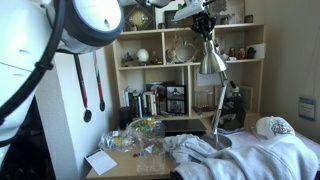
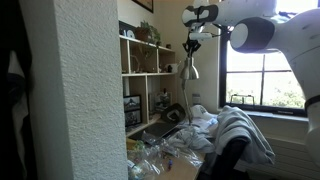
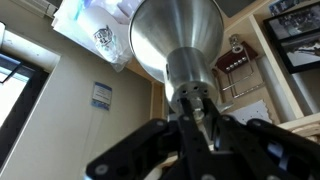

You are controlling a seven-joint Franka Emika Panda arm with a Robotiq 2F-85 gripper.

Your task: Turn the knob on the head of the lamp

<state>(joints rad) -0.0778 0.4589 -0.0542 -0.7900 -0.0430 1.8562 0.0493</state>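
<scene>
At the narrow tip of the head (image 3: pixel 172 40), claw (image 3: pixel 197 126) pinched on the knob (image 3: pixel 192 98), knob's end hidden between dark fingers (image 3: pixel 235 135)

No text can be read. In the wrist view a blue-and-white wall notice (image 3: pixel 100 94) is too small to make out, and the dark print on the white cloth (image 3: pixel 98 28) is blurred.

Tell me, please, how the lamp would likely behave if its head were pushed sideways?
The lamp is tall and thin with its metal head up high, so it could tip or swing. The shiny head looks slippery, and the tiny knob probably offers little grip.
</scene>
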